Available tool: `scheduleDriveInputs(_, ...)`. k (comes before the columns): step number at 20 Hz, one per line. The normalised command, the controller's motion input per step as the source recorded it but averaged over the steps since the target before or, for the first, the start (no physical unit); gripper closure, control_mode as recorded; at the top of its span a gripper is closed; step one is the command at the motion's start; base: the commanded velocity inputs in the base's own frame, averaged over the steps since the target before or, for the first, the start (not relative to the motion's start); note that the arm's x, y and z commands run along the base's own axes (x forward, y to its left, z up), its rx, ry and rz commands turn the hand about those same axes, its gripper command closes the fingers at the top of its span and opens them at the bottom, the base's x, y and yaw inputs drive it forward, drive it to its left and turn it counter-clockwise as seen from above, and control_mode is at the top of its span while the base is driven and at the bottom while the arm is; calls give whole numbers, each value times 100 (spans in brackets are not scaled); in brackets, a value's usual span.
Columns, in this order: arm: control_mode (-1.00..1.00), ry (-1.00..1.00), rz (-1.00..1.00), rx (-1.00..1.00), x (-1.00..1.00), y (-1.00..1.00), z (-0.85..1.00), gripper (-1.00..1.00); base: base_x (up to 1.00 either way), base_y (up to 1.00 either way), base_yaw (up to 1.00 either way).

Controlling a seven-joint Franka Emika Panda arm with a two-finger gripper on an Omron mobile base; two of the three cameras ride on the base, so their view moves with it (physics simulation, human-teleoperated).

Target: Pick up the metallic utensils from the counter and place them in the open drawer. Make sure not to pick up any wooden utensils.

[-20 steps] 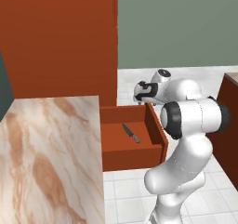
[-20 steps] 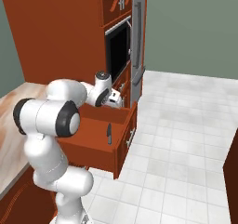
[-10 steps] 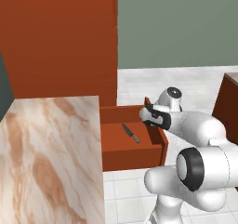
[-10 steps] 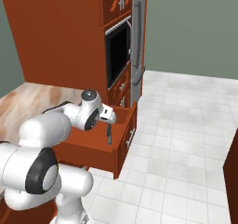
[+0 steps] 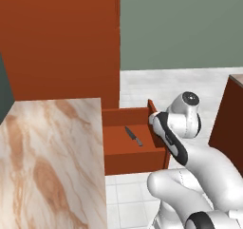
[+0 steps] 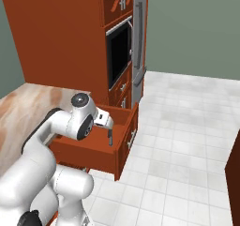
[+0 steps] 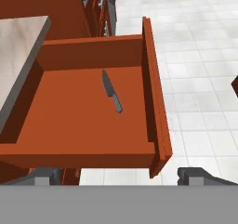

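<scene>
- The robot's two-finger hand [image 7: 119, 174] hangs above the drawer's front corner, its dark tips spread wide apart with nothing between them.
- Below and ahead of the hand, the slim knife with dark blade and grey handle [image 7: 112, 91] lies flat on the floor of the shallow red-brown open drawer [image 7: 149, 79], near its middle.
- Judged from this, the knife's placing is done; the next move calls for pushing the drawer shut.

Knife [image 7: 111, 92] is seen flat on open drawer [image 7: 69, 107] floor, approx. centre, right of marble counter [image 5: 47, 161].
</scene>
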Motion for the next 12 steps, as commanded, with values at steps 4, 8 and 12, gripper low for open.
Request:
scheduleDriveInputs(4, -100, 2, 0, 0, -10, -21, 21, -100, 0, 0, 0)
scheduleDriveInputs(8, -100, 0, 0, 0, -3, -17, 4, -100, 0, 0, 0)
scheduleDriveInputs(12, -100, -2, 0, 0, 0, -3, 0, -100, 0, 0, 0)
